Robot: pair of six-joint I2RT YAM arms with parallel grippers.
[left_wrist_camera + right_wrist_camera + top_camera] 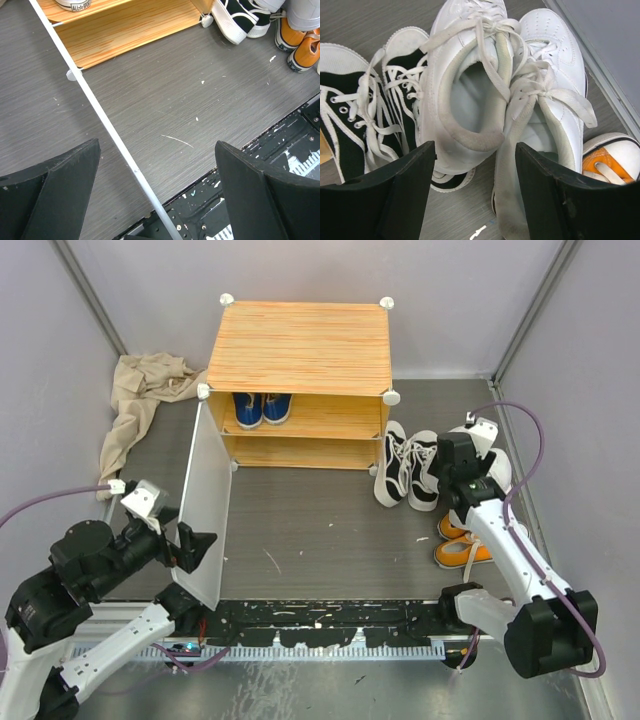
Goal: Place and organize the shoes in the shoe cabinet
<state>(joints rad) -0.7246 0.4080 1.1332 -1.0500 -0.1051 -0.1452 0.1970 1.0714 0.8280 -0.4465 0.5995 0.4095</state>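
The shoe cabinet stands at the back with its pale door swung open toward me. Blue shoes sit on its upper shelf. Black high-tops, white sneakers and orange sneakers lie on the floor to its right. My left gripper is open, and the door's thin edge runs between its fingers. My right gripper is open just above the heels of the white sneakers, beside the black high-tops and an orange toe.
A beige cloth lies crumpled at the back left by the wall. A black paint-flecked strip runs along the near edge. Grey walls close in both sides. The cabinet's lower shelf shows in the left wrist view.
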